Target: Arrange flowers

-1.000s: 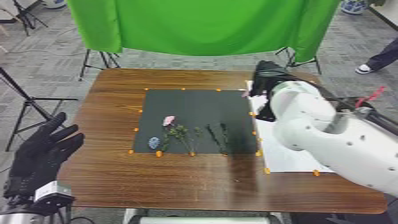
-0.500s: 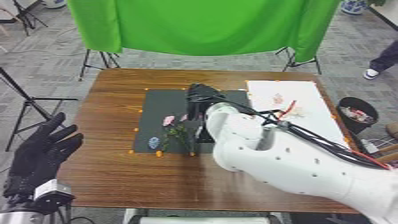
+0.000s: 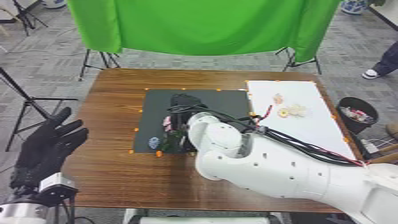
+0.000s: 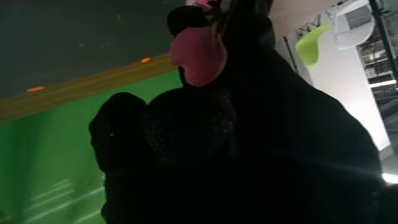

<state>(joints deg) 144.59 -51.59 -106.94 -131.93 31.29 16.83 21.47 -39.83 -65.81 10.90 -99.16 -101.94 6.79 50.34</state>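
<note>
I have my right arm in from the near right corner, slanting left across the table (image 3: 111, 170), with its hand (image 3: 184, 106) over the middle of the dark mat (image 3: 227, 100). That hand is mostly closed. My left hand (image 3: 42, 150) is above the table's left edge, palm and fingers relaxed and spread, well apart from the mat.

Orange markers dot the mat's edges, and a green cloth (image 3: 200, 25) hangs beyond the table's far side. On the right, a white sheet (image 3: 311, 125) carries a pale flower (image 3: 296, 110) and a smaller pinkish piece (image 3: 278, 98) just beyond it. A dark bin (image 3: 357, 114) stands off the table's right side. The white arm and its black cables block my sight of the mat's near right part and some of the sheet.

The pink flower (image 3: 167, 122) is just left of my right hand, with green stems (image 3: 174, 142) nearer me. A blue patterned oval (image 3: 154, 143) lies at their left. In the right wrist view, a smooth pink shape (image 4: 197, 56) is right against the black glove; I can't tell if it is gripped.
</note>
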